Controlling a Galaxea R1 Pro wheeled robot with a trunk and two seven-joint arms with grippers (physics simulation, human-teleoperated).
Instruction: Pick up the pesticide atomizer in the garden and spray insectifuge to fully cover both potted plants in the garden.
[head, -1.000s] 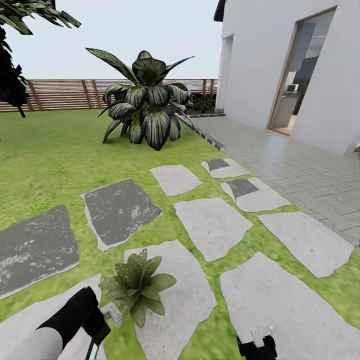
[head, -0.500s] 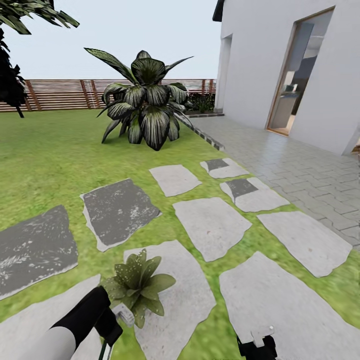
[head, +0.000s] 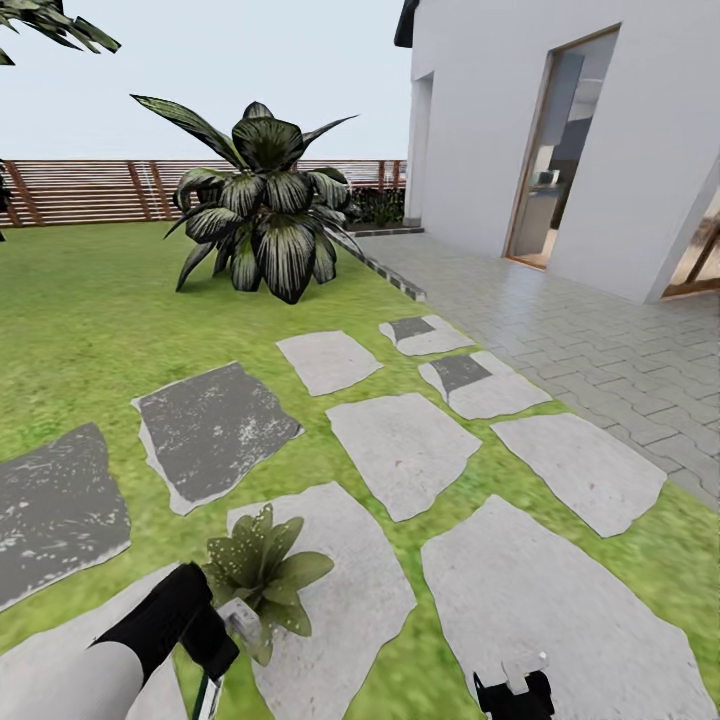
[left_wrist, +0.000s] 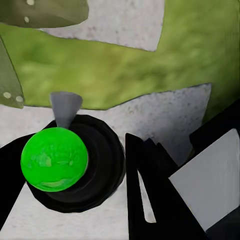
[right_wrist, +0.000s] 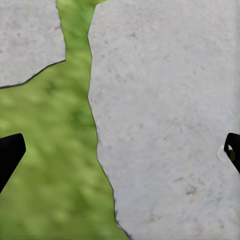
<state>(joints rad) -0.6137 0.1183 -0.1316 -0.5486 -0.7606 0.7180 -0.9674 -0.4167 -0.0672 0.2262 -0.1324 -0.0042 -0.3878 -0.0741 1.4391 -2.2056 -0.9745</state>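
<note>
One potted plant, a low rosette of pointed speckled green leaves, sits on a pale stepping stone low in the head view; its pot is hidden by leaves and my arm. My left gripper is shut on the pesticide atomizer, a black body with a bright green round top. Its grey nozzle is still short of the plant's lower leaves. My right gripper hangs open over a stone and grass, its black fingertips wide apart with nothing between them.
Several grey and pale stepping stones cross the lawn. A big dark striped broad-leaved plant stands ahead before the slatted wooden fence. A paved path and a white house with a doorway lie to the right.
The camera has turned right, shifting the whole picture left. My left arm has carried the atomizer's nozzle rightward, closer to the potted plant. The right gripper stays as it was.
</note>
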